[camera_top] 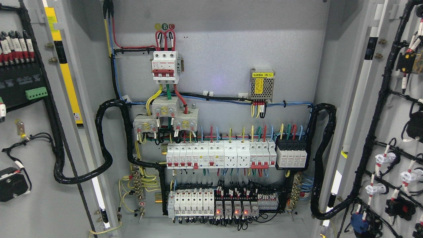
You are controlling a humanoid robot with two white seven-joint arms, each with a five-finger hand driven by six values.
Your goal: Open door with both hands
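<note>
Neither hand of the robot shows anywhere in the head view, so how far their fingers are open, or whether they hold anything, cannot be told.

Both doors of the grey sheet-metal electrical cabinet [218,53] stand swung wide. At the picture's left is the smooth grey left door [43,185], its inner face carrying black modules, a green terminal block [36,93] and white-sleeved wire ends. At the right is the matching grey right door [383,109], its inner face strung with black cable harnesses and round white and blue component backs.

Between them lies the matte grey back panel. High on it sits a white three-pole main breaker [165,66] with red, looped wires above it. To its right is a small perforated-metal power supply box [262,85] with a yellow label. Below run two rows of white rectangular breakers: the upper breaker row [219,155], fed by red, yellow, green and blue wires, ending at a black block [291,152]; and the lower breaker row [191,204], beside relays with glowing red lamps [233,211]. Ribbed black corrugated conduit loops [105,145] curve from each door onto the panel, the right one [322,158] mirroring the left.
</note>
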